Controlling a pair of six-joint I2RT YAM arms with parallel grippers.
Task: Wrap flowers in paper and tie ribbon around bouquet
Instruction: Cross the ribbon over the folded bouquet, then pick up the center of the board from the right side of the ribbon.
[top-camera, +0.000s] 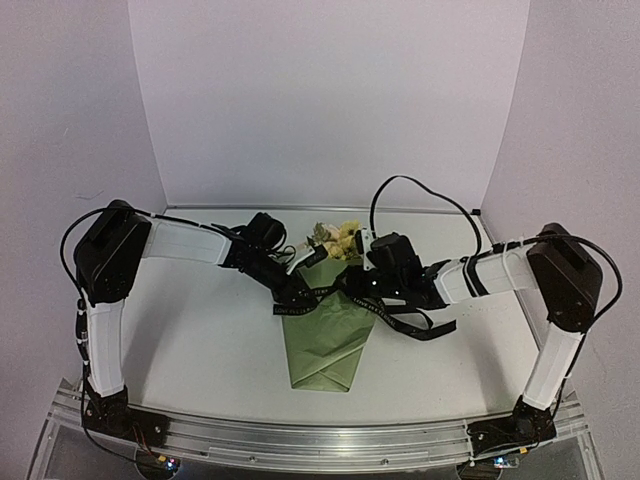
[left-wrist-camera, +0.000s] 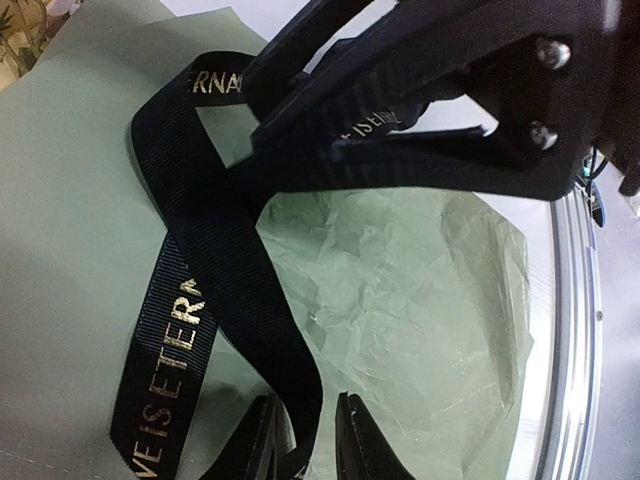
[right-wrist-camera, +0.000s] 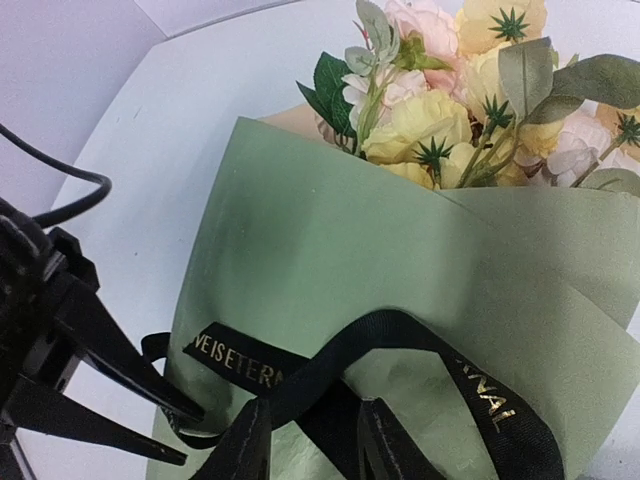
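Left fingers and right fingers straddle ribbon crossing the bouquet.

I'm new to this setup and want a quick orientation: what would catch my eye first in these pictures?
A bouquet in olive-green paper lies in the middle of the table, yellow and cream flowers at its far end. A black ribbon with pale lettering crosses the paper, and the left gripper and right gripper flank it from either side.

left end effector: slightly parted | right end effector: parted | pose: both angled inward
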